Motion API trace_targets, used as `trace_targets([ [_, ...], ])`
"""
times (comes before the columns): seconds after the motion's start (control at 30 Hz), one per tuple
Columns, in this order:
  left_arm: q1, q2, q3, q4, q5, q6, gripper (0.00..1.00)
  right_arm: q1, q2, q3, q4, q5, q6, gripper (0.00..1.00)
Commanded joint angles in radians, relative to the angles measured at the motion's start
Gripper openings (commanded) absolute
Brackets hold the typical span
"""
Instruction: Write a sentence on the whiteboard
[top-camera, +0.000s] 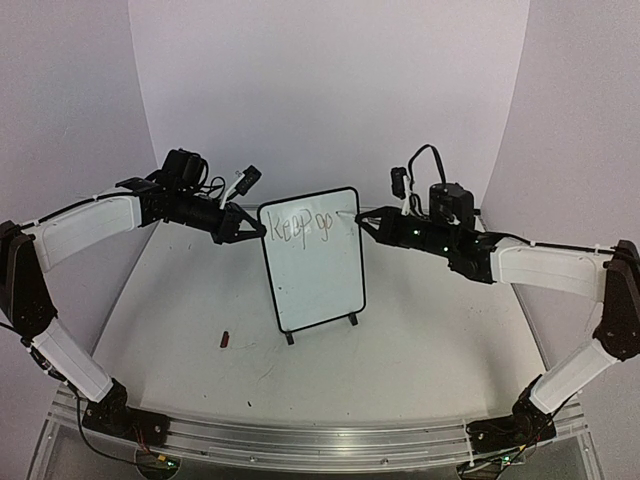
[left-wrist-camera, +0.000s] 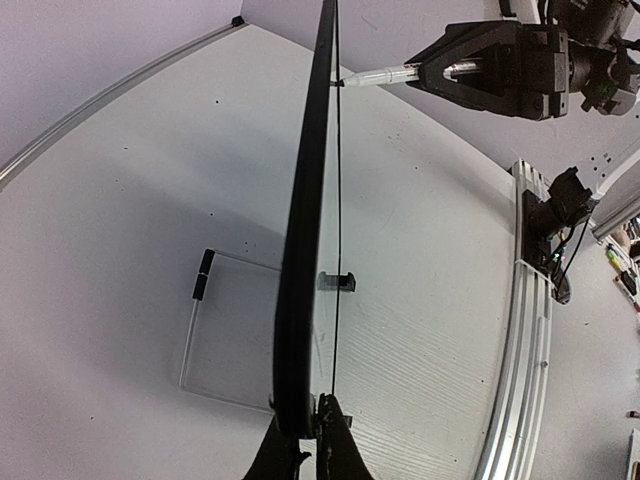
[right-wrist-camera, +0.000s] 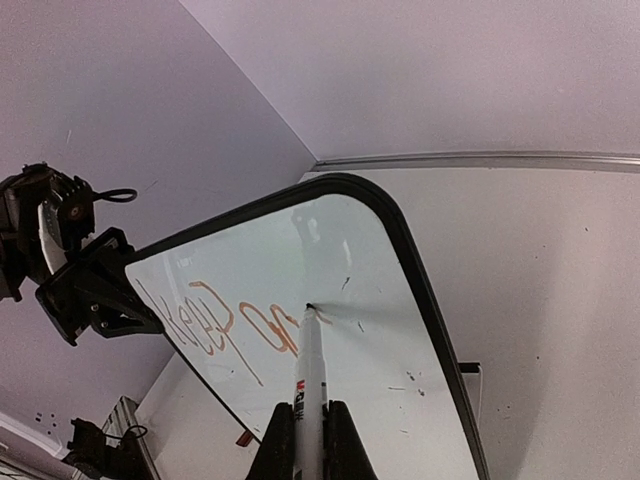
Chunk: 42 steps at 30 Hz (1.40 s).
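The whiteboard (top-camera: 312, 265) stands upright on its two little feet (top-camera: 290, 338) in the middle of the table (top-camera: 430, 340). The left tool (top-camera: 245, 229) is clenched on the board's upper left frame edge, and the right tool (top-camera: 362, 221), off the board's upper right corner, is grasping a marker (right-wrist-camera: 308, 365). The marker's tip looks pressed to the board's face just past the sentence (top-camera: 303, 228).

My guess is the board is light, thin and stiff, so it'd tip backward under pen pressure. That pinch on the frame, away from the ink, seems the right hold, because the slick face would smear.

I can read "Keep", but the orange letters after it are a squiggle. The little dark thing (top-camera: 226, 340) on the table left of the board's feet is too small to identify, and the board's back is hidden.
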Motion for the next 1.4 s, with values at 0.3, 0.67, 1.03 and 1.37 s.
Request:
trace_targets([
  [0.3, -0.016, 0.017, 0.0, -0.075, -0.057, 0.064, 0.0, -0.006, 0.026, -0.029, 0.0, -0.035, -0.003, 0.0],
  [0.67, -0.017, 0.019, 0.001, -0.075, -0.056, 0.064, 0.0, -0.006, -0.026, -0.026, -0.028, 0.057, -0.012, 0.0],
  [1.03, -0.02, 0.019, 0.001, -0.075, -0.055, 0.064, 0.0, -0.006, -0.017, 0.049, -0.025, 0.053, -0.027, 0.0],
  [1.37, -0.021, 0.019, 0.001, -0.075, -0.056, 0.064, 0.0, -0.006, 0.003, 0.054, -0.019, 0.045, -0.023, 0.0],
])
